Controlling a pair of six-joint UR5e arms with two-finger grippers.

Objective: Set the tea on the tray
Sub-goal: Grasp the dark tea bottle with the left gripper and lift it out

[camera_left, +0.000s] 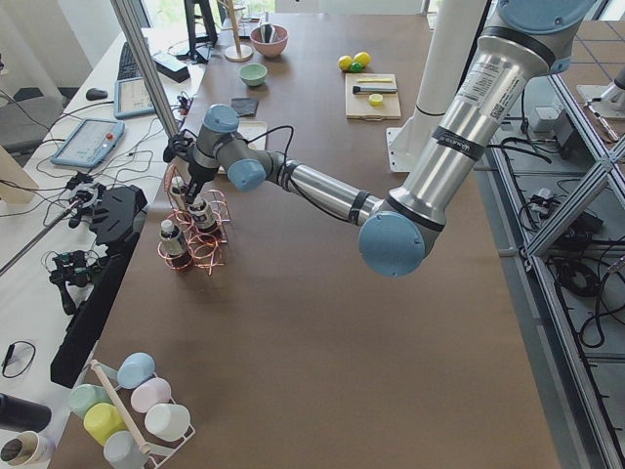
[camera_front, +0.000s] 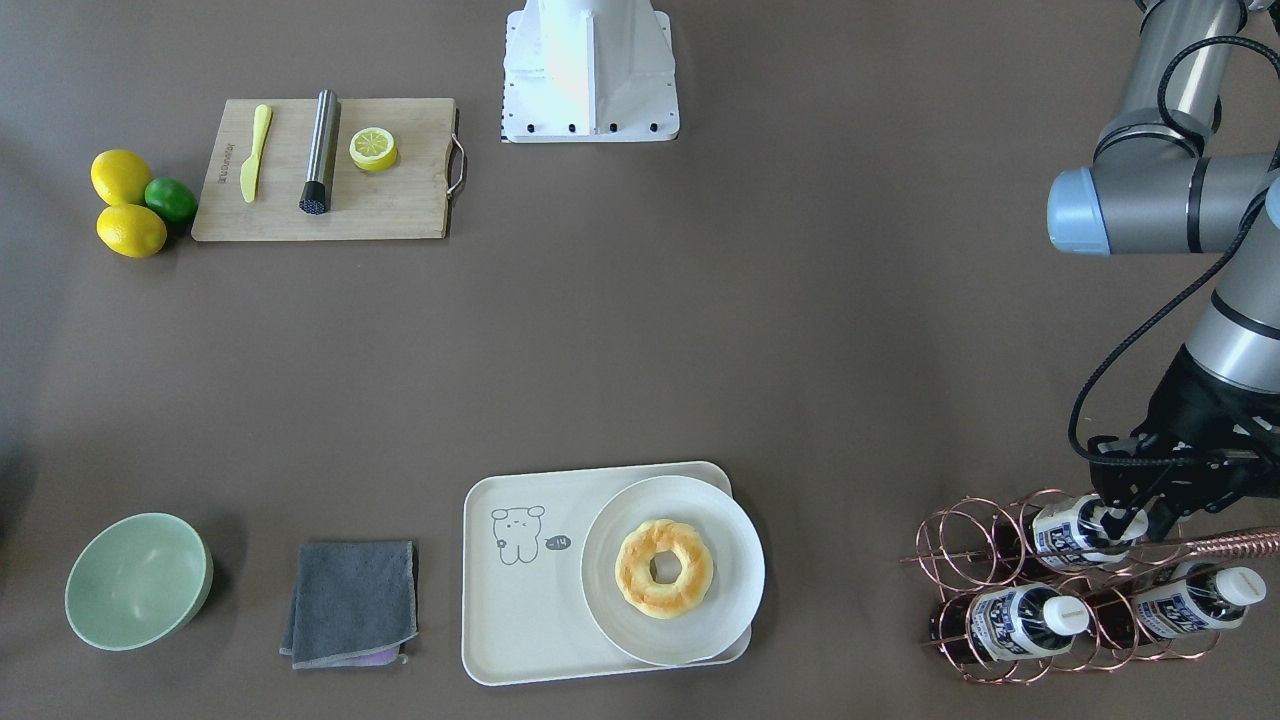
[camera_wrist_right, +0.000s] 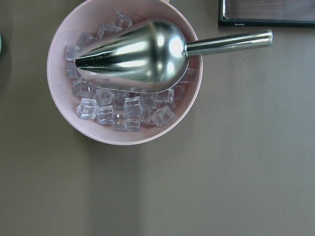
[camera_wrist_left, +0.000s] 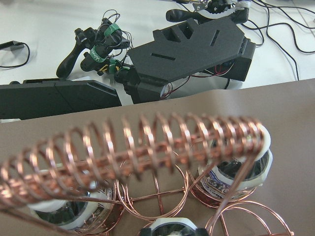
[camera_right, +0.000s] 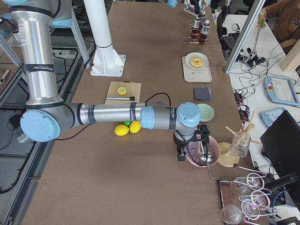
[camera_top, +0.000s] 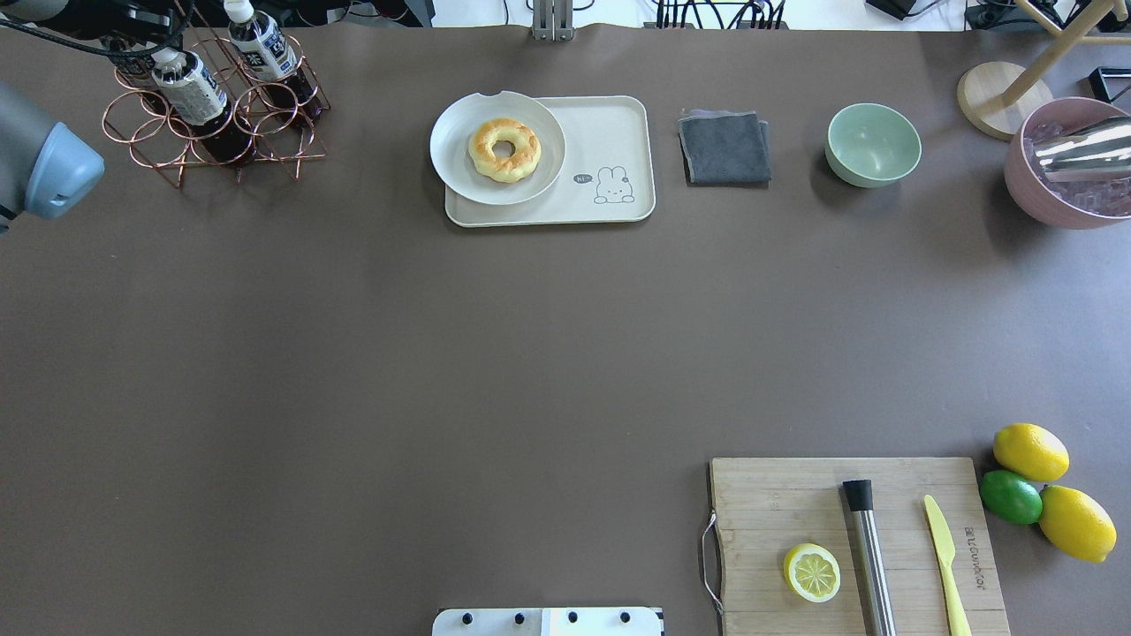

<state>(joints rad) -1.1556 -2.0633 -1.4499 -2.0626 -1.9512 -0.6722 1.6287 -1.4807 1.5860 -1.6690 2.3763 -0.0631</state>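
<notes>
Your left gripper [camera_front: 1128,520] sits right at the white cap of the tea [camera_front: 1070,532], one of three alike bottles standing in the copper wire rack [camera_front: 960,545]. Dark fingers show on both sides of the cap, but you cannot tell from these views whether they pinch it or only flank it. The left wrist view shows no fingers, only the rack's coiled handle [camera_wrist_left: 133,147] just below the camera with bottle caps beneath it.

The left arm is stretched far out over the tabletop [camera_front: 640,350], forearm nearly level, wrist bent down over the rack.

The tray [camera_front: 520,620] lies well apart from this gripper, off to its right, and carries a plate [camera_front: 742,565] with a doughnut [camera_front: 663,567].

Your right gripper [camera_right: 191,151] hangs over a pink bowl [camera_wrist_right: 51,73] of ice with a metal scoop [camera_wrist_right: 138,56] resting in it. The gripper is spread wide open. That arm reaches low and long across the tabletop.
</notes>
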